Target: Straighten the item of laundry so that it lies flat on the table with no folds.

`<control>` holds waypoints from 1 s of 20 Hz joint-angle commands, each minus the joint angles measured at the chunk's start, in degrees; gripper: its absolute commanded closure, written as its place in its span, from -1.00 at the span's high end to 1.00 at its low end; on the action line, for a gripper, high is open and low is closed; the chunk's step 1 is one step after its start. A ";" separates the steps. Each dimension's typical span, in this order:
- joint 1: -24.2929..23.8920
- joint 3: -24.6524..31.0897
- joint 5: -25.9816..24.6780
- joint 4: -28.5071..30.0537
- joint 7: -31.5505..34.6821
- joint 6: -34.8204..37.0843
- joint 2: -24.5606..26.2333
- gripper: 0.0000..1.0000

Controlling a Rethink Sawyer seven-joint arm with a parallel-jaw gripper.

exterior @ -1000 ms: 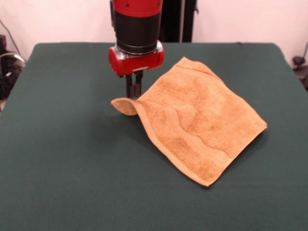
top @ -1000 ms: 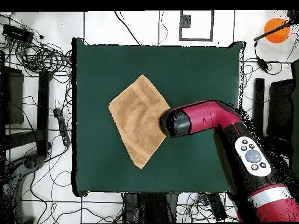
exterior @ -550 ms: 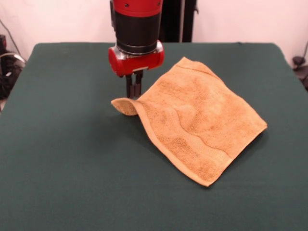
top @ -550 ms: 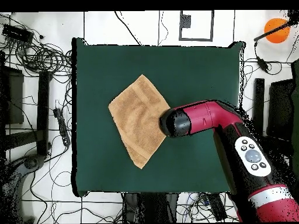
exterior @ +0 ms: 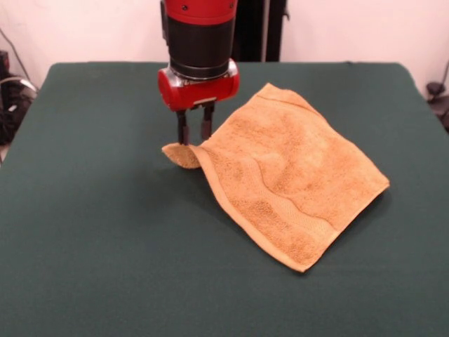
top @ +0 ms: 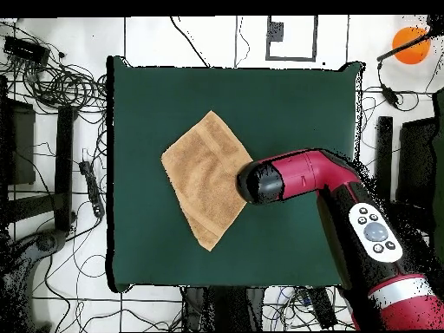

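A golden-orange towel, the item of laundry (exterior: 287, 175), lies spread as a diamond on the dark green table (exterior: 91, 232). Its left corner (exterior: 181, 154) in the front view is curled over onto itself; the rest lies fairly flat with a woven band near the lower edge. My gripper (exterior: 194, 135) hangs straight down just above that curled corner, open, its two fingers apart with nothing between them. From overhead the towel (top: 201, 175) shows left of the arm's head (top: 263, 183), which hides the gripper and the curled corner.
Around the table (top: 286, 104), the floor holds cables and equipment (top: 52, 87). An orange round object (top: 409, 45) sits at the overhead view's top right. The red arm (top: 347, 208) reaches in from the lower right.
The gripper's fingers have spread apart just above the towel's corner. The towel and arm have stayed where they were.
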 commanded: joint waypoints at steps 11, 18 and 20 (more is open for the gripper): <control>1.65 0.23 -1.20 1.58 -4.27 -0.91 2.25 1.00; 1.60 1.05 -1.10 0.49 -7.12 0.94 2.62 1.00; 1.02 0.95 -1.89 0.62 -8.11 0.36 3.14 1.00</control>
